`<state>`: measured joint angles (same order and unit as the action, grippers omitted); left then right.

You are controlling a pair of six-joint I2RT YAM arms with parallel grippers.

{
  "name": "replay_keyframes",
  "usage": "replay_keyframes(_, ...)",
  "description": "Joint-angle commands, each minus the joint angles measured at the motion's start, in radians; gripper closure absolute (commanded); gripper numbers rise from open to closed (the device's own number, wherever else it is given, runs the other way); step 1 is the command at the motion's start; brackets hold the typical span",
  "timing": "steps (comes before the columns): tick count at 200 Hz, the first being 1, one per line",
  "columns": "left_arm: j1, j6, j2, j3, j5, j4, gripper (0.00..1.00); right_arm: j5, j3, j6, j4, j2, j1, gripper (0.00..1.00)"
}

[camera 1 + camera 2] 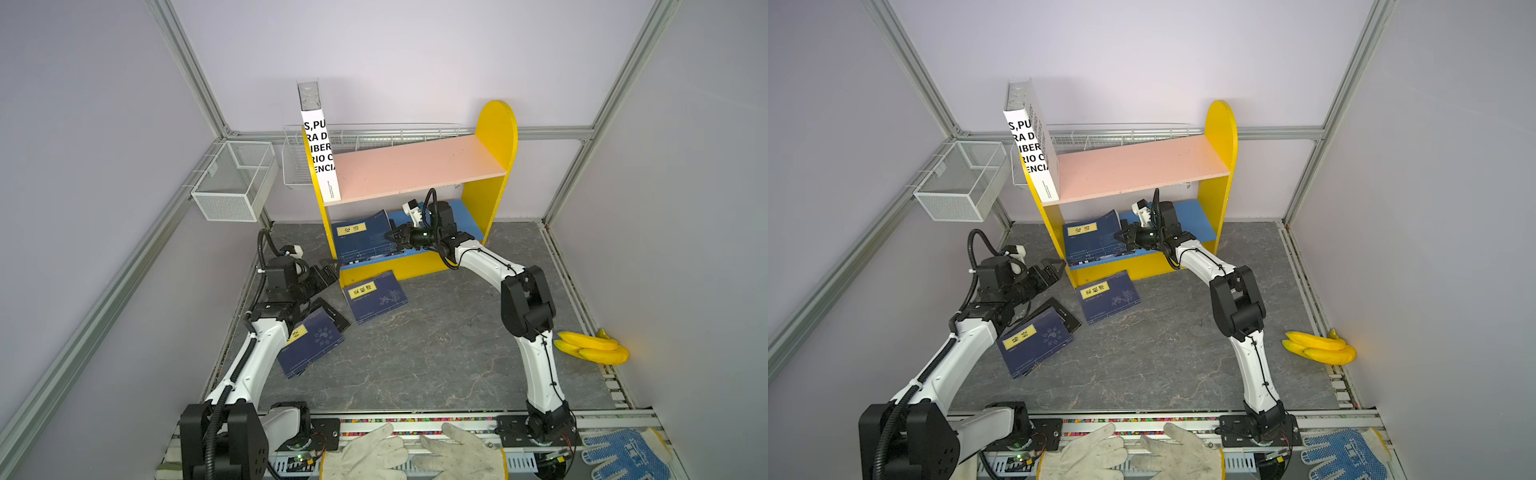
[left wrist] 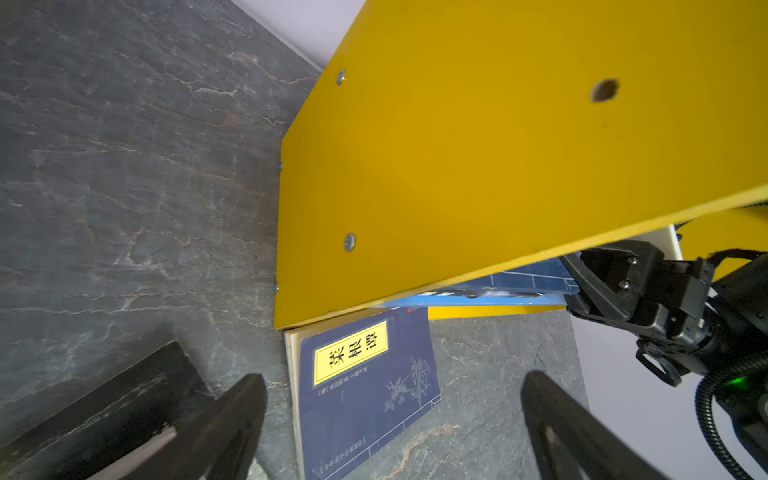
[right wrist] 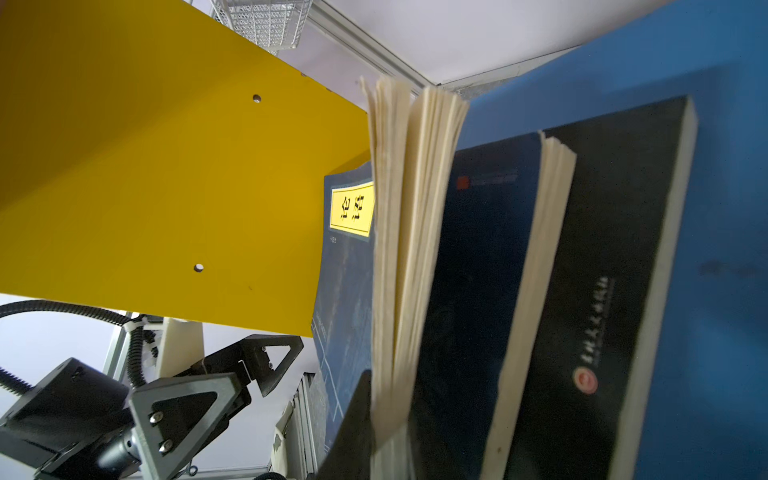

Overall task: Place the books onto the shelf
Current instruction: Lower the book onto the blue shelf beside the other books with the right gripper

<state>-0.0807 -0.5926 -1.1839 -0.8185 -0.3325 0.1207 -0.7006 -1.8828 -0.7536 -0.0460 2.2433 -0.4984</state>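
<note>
The shelf (image 1: 415,166) (image 1: 1133,166) stands at the back, with the white book (image 1: 320,153) (image 1: 1034,153) upright on its pink board. On the blue lower board lies a stack of books with a navy book (image 1: 361,239) (image 1: 1092,237) (image 3: 349,257) on top and a black book (image 3: 615,270) at the bottom. My right gripper (image 1: 392,239) (image 1: 1121,237) (image 3: 386,415) is shut on the navy book's fanned page edge. My left gripper (image 1: 332,270) (image 1: 1057,268) (image 2: 392,382) hangs open beside the shelf's yellow side (image 2: 457,166), above a second navy book (image 1: 376,297) (image 2: 365,395) on the table.
A third navy book (image 1: 311,345) (image 1: 1036,345) lies over a black book (image 1: 332,316) (image 2: 124,399) by the left arm. Bananas (image 1: 590,347) lie at the right edge. White wire baskets (image 1: 235,180) hang on the back left frame. Work gloves (image 1: 415,453) rest at the front rail.
</note>
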Motion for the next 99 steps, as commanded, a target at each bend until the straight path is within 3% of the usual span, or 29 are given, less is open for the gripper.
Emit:
replay_keyframes(1, -0.03, 0.012, -0.04, -0.062, 0.051, -0.05, 0.04, 0.019, -0.032, 0.052, 0.04, 0.022, -0.011, 0.85)
replay_keyframes(49, -0.054, -0.091, -0.101, -0.035, 0.229, -0.142, 0.04, 0.025, -0.039, 0.072, 0.06, 0.025, -0.013, 0.84)
replay_keyframes(99, -0.081, -0.096, -0.183, -0.041, 0.276, -0.132, 0.06, 0.041, -0.062, 0.099, 0.103, 0.025, -0.014, 0.82)
